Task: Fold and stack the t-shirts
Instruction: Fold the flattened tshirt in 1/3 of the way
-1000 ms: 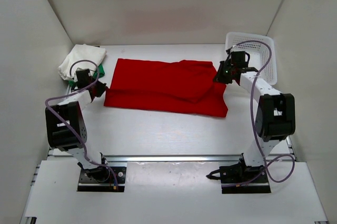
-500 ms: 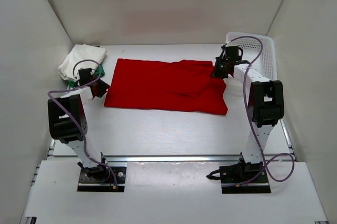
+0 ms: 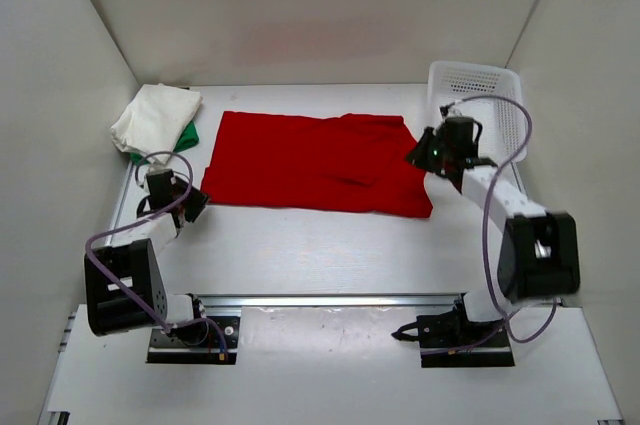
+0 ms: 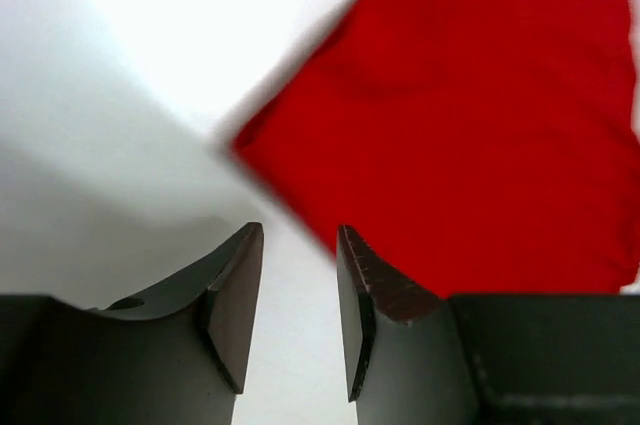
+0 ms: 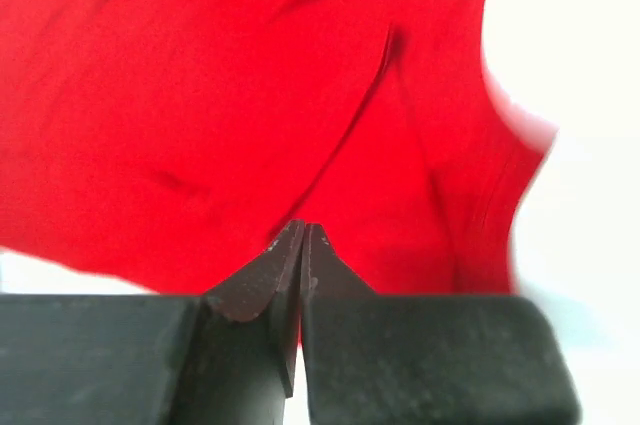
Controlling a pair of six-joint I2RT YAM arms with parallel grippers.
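Observation:
The red t-shirt (image 3: 310, 160) lies spread out across the middle of the table, with a small fold line near its right side. At the back left, the off-white t-shirt (image 3: 150, 115) sits folded on top of the green t-shirt (image 3: 186, 137). My left gripper (image 3: 192, 204) is open just off the red shirt's near left corner (image 4: 480, 115), with only bare table between its fingers (image 4: 235, 295). My right gripper (image 3: 417, 154) is shut over the red shirt's right edge (image 5: 200, 125), and no cloth shows between its fingers.
A white mesh basket (image 3: 480, 95) stands at the back right, just behind the right arm. White walls close in the table on three sides. A metal rail (image 3: 320, 300) with both arm bases runs along the near edge.
My left gripper has opened and pulled back toward the near left, off the red shirt's corner. My right gripper swung back, then forward along the shirt's right edge, and the raised flap there now lies flatter.

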